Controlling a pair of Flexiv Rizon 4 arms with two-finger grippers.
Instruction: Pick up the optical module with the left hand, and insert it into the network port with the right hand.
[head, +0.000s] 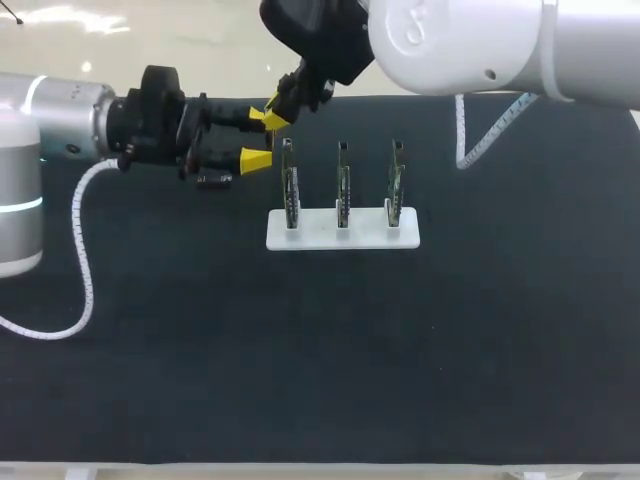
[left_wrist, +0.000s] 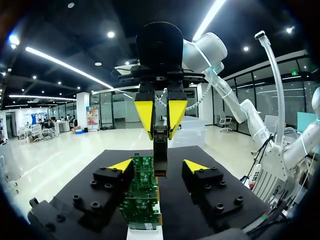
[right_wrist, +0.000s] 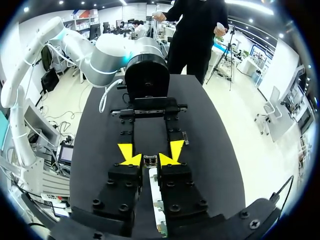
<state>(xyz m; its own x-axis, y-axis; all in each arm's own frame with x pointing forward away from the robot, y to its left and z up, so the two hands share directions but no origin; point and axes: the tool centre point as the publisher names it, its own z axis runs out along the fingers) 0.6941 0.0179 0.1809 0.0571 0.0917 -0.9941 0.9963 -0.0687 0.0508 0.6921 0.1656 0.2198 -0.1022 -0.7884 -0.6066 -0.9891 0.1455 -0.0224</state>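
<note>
A white stand (head: 342, 228) is set on the black counter (head: 300, 360), and three green circuit boards are held upright in it, edge-on to the head camera: a left board (head: 290, 190), a middle board (head: 343, 185) and a right board (head: 397, 180). All places below are given from this stand. The left end effector (head: 258, 138) is held level just beside the stand's left end, at the height of the left board's top, and its yellow-tipped fingers (left_wrist: 122, 165) are spread wide with nothing gripped between them (in the left wrist view the boards are seen straight ahead through the gap). The right end effector (head: 270, 112) is brought in from above and behind the stand's left end, pointing down between the left arm's open fingers. Its two yellow tips are pressed onto the optical module (left_wrist: 160, 150), a small dark oblong that is pinched from both sides and hangs downward to the left of the left board's top, clear of it. In the right wrist view the module (right_wrist: 150, 160) is seen gripped between the tips, with the white stand's end directly beneath it. A small dark oblong piece (right_wrist: 185, 138) is seen lying flat on the counter beyond the stand's left end, beside the left arm's fingers.
</note>
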